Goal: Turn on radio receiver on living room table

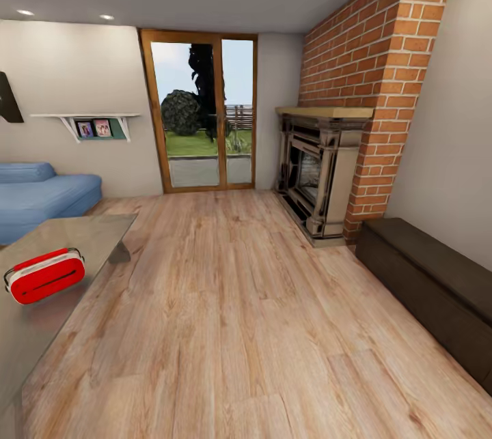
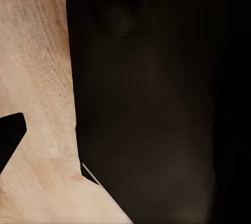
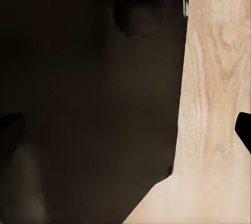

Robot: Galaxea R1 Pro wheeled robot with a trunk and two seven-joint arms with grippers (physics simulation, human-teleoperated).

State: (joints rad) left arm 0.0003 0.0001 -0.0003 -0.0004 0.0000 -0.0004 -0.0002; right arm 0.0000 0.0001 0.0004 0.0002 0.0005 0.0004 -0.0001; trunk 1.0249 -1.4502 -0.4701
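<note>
With the radio receiver (image 1: 45, 276) at the table (image 1: 82, 237) edge, a clumsy approach could knock it floorward; either tool's state I cannot tell.

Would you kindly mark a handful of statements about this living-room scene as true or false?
1. The radio receiver sits on the table. True.
2. The radio receiver is blue. False: its faces are bright red with a white rim.
3. A brick fireplace stands on the right side of the head view. True.
4. The sofa is next to the fireplace. False: it is on the far left, beyond the table.
5. A dark bench runs along the right wall. True.
6. The glass door opens onto another room. False: grass and shrubs show through it.
</note>
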